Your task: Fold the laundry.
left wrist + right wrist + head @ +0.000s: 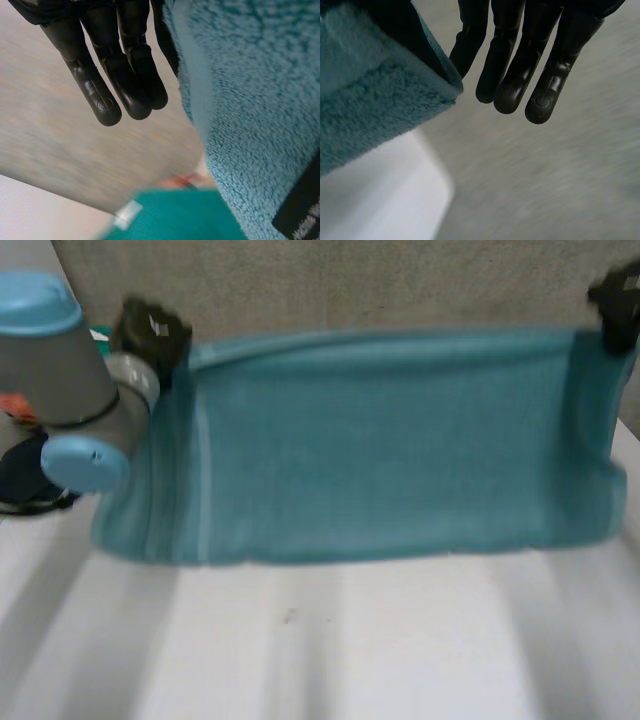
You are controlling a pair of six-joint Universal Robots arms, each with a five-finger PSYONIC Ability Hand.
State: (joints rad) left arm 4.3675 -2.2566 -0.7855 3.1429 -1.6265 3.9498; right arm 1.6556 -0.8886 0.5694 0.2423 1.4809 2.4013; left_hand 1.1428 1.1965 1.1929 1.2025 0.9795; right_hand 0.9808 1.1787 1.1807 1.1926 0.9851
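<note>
The only writing in sight was on a black label (pixel 300 210) sewn at the edge of the teal towel (pixel 380 440) in the left wrist view; its white letters were cut off and could not be read. A small white tag (pixel 127 212) on a green cloth (pixel 185 217) lying beyond the towel looked blank, and a reddish patterned scrap just beside that cloth was too indistinct to name. One teal towel (pixel 250 100) was held up and stretched wide between the two robot hands, its lower edge hanging down to the white desk (pixel 350 640), with grey carpet (pixel 350 280) behind it and one pale band (pixel 203 470) running across it near the left end. The left robot hand (pixel 150 330) pinched the upper corner at that end; in its wrist view the left robot hand (pixel 110 65) kept its fingers straight and close together, the one nearest the cloth lying against the towel's edge, and the thumb was hidden behind the pile. The right robot hand (pixel 615 305) pinched the opposite upper corner; up close the right robot hand (pixel 520 65) also had straight fingers side by side, with the towel's corner (pixel 365 100) tucked beside the nearest one, above the desk (pixel 380 200). The left arm (pixel 60 370) covered part of the towel's end.
</note>
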